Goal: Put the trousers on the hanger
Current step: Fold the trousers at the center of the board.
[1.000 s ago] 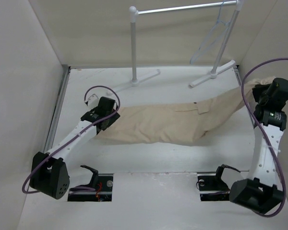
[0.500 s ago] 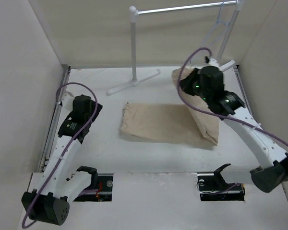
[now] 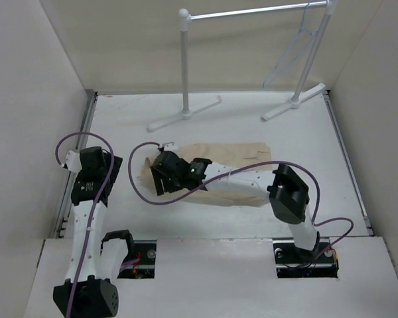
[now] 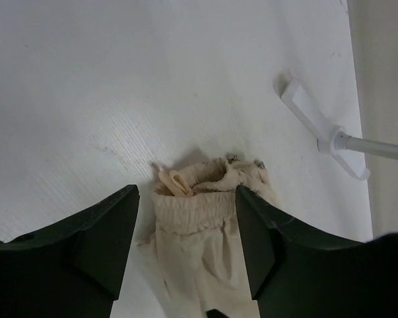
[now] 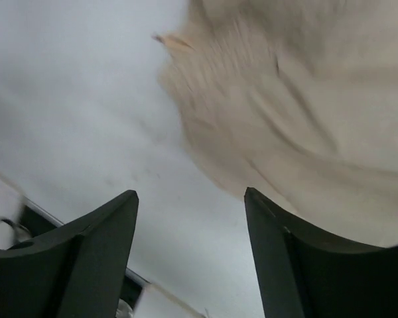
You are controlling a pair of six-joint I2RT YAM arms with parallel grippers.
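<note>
Left end effector [image 4: 188, 228] stands partly open, empty, short of the folded trousers [image 3: 233, 158] on the table [image 3: 252, 126]. Right end effector [image 5: 190, 248] is open over them, gripping nothing. The hanger [image 3: 293, 50] hangs bare on the far rack [image 3: 252, 12]; hanging is outstanding.

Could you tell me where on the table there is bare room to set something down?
The widest bare patch lies right of the trousers, up to the right wall. A narrower band runs between the feet of the rack and the trousers. It is crowded at the trousers' left end, around the right gripper and the left gripper.
</note>
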